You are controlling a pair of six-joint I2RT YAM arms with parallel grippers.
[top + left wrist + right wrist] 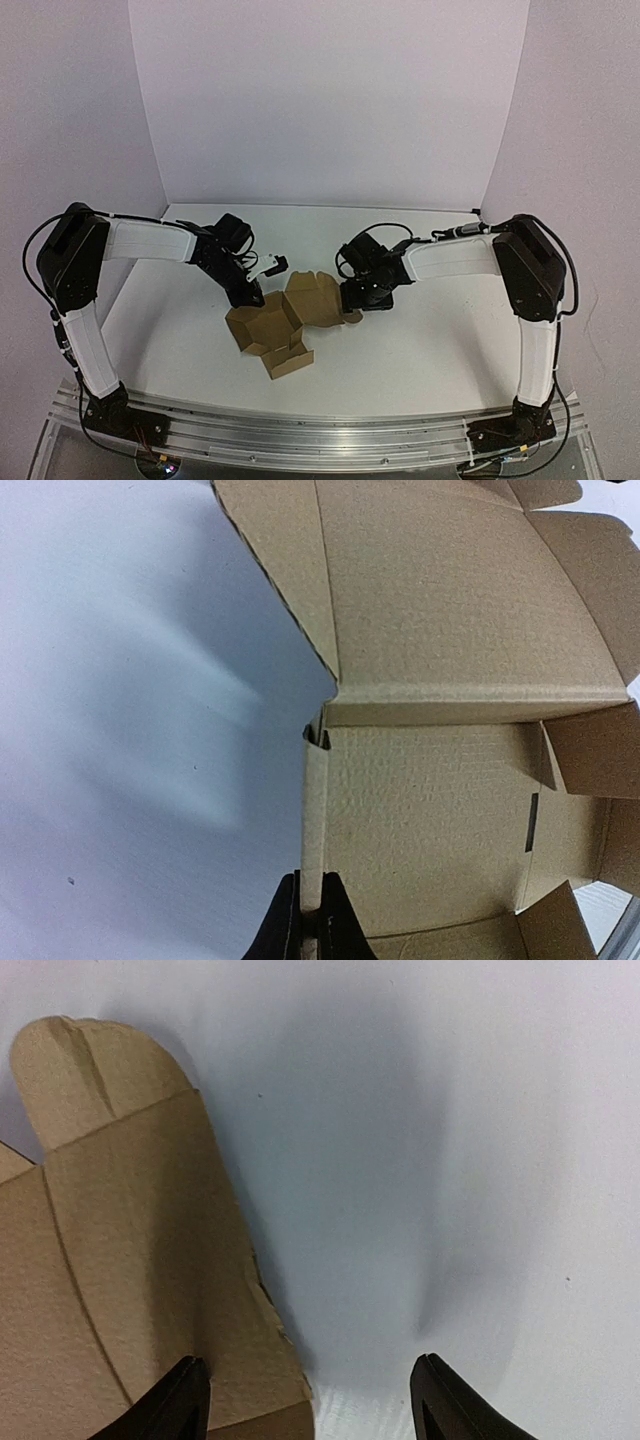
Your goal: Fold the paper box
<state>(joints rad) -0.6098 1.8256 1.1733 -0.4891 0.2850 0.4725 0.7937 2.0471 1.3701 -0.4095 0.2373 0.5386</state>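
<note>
The paper box (283, 320) lies near the middle of the white table (430, 345), between the two arms and slightly toward the left one. It is plain brown cardboard and only partly formed: several panels and flaps stand up or splay outward at differing angles, and one small flap lies flat toward the near edge of the table. The left gripper (250, 297) meets the box at its far left corner. In the left wrist view this gripper (311, 922) has its two black fingers pressed tight together on the thin upright edge of a side wall of the box (450, 630), so it is clamped on the cardboard; beyond that wall the inner floor, a fold line and corner tabs are visible. The right gripper (352, 298) sits at the right side of the box, low over the table. In the right wrist view the right gripper (310, 1375) has its fingers spread wide apart with nothing between them but bare table and the edge of a cardboard panel (130, 1260); it grips nothing. That panel, ending in a rounded tab, lies under and beside one finger (185, 1400); whether that finger touches the cardboard cannot be determined. The other finger stands over bare table surface.
</note>
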